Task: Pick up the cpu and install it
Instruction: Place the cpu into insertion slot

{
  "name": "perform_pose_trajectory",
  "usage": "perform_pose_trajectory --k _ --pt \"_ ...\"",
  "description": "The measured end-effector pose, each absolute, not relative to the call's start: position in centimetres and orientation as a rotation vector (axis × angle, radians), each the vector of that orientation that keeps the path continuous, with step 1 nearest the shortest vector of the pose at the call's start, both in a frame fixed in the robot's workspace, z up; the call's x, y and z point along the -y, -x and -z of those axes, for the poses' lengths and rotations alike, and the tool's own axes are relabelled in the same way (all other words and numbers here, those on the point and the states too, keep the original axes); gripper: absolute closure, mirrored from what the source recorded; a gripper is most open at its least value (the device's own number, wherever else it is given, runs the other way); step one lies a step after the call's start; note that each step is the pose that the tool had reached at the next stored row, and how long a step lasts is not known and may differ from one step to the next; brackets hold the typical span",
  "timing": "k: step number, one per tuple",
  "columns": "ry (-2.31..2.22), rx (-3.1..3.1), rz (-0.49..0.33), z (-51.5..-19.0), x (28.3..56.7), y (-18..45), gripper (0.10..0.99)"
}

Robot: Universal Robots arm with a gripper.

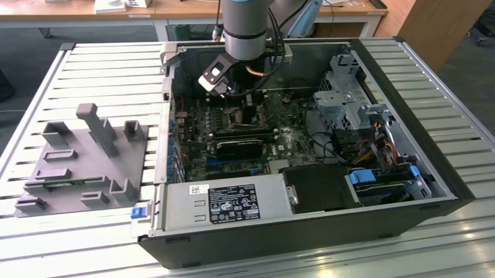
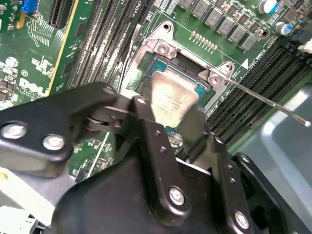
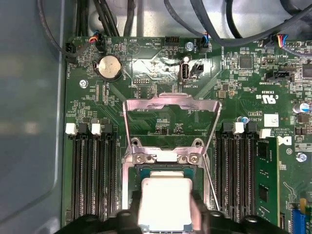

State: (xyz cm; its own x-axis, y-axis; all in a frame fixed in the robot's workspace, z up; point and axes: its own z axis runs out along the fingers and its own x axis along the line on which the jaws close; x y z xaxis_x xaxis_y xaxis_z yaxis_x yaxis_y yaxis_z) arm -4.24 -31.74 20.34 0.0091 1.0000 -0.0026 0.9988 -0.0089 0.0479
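The cpu (image 3: 165, 200), a silvery square chip with a pale rim, sits between my gripper's (image 3: 165, 207) two black fingers (image 3: 130, 207), directly over the open socket (image 3: 146, 171). In the second wrist view the cpu (image 2: 173, 97) lies slightly tilted on the socket's green bed (image 2: 204, 90), with the gripper (image 2: 170, 111) open at its two sides. The socket's metal load plate (image 3: 170, 105) is swung up and open, and the thin lever (image 2: 265, 101) is released to the side. In the exterior view the arm's wrist (image 1: 232, 87) reaches down into the computer case over the motherboard.
Black memory slots (image 3: 92, 170) flank the socket on both sides. A coin battery (image 3: 109, 67) and cables lie beyond the load plate. The case holds a black card (image 1: 243, 145), a power supply (image 1: 224, 202) and a drive cage (image 1: 348, 92). A grey fixture (image 1: 85, 156) stands on the slatted table.
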Motion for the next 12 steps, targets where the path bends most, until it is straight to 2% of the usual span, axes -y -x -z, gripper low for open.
perform_pose_trajectory --k 2,3,4,5,7,8,10,12 --pt "-2.206 -2.186 -0.049 -20.47 31.74 4.24 0.671" --pt "-2.206 -2.186 -0.049 -20.53 31.74 4.24 0.671" --pt "-2.206 -2.186 -0.049 -20.59 31.74 4.24 0.729" --pt "-2.207 -2.186 -0.049 -20.61 31.73 4.24 0.729" --pt "-2.208 -2.184 -0.048 -20.67 31.74 4.24 0.847" --pt "-2.208 -2.184 -0.048 -20.70 31.74 4.24 0.847" --pt "-2.209 -2.184 -0.049 -20.71 31.73 4.23 0.965" --pt "-2.208 -2.183 -0.047 -20.76 31.74 4.23 0.980"
